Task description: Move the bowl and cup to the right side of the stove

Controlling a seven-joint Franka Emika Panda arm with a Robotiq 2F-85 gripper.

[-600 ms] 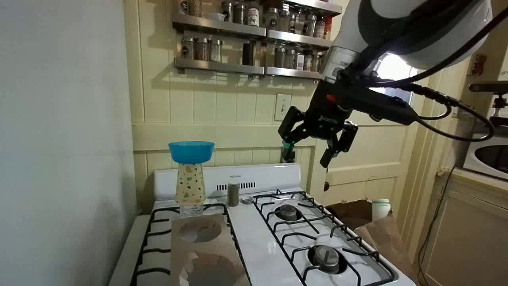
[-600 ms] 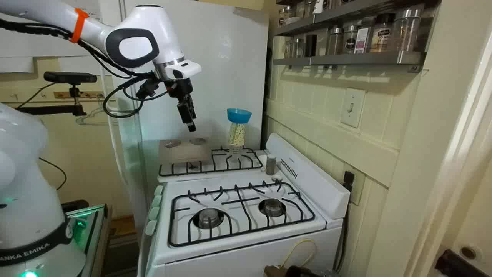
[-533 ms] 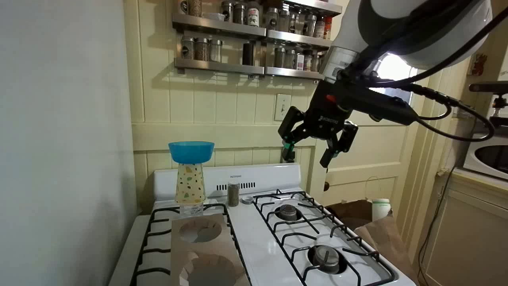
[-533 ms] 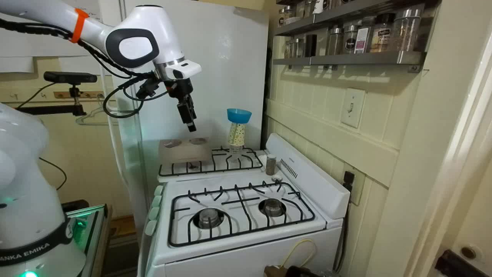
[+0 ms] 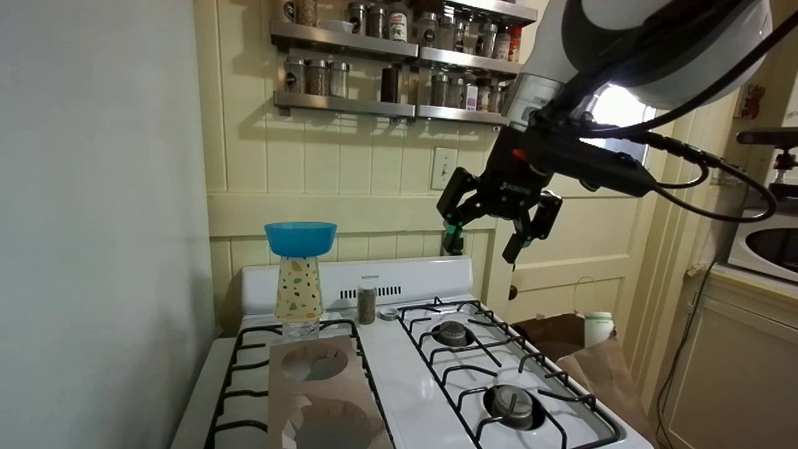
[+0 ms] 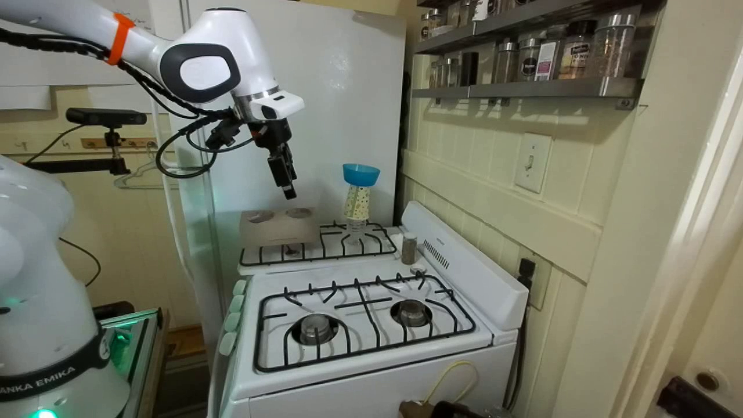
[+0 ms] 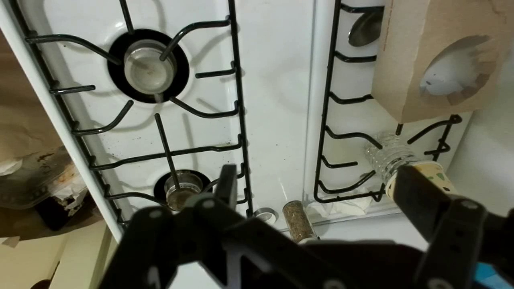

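Nearest, a black two-fingered claw (image 5: 481,246) hangs above a white enamelled gas stove (image 5: 399,374), its fingers spread wide with nothing between them. Neither transfer looks done: grasping, carrying across and setting down seem left for both pieces, which stand on the stove's left side as one faces it from the front, well apart from the claw. Lower, at the front of the thin-barred black left grate (image 7: 328,96), rests a brown cardboard box (image 5: 349,386) with two roundish holes, rough-cut, their torn edges folded inward. Beyond it, toward the back of that grate, rises a stack: a clear, ribbed vessel (image 5: 300,330); a tall, smooth cream-yellow cup (image 5: 298,288) flecked with coloured chips, wider end down; and, upright on top, a bright blue flared bowl (image 5: 300,239) that looks like matte plastic. Near them is a small cylindrical glass shaker (image 5: 366,307) of brownish grains. Behind run the stove's low, slotted white back panel (image 5: 430,280) and a yellow wall (image 5: 349,162) of grooved boards.
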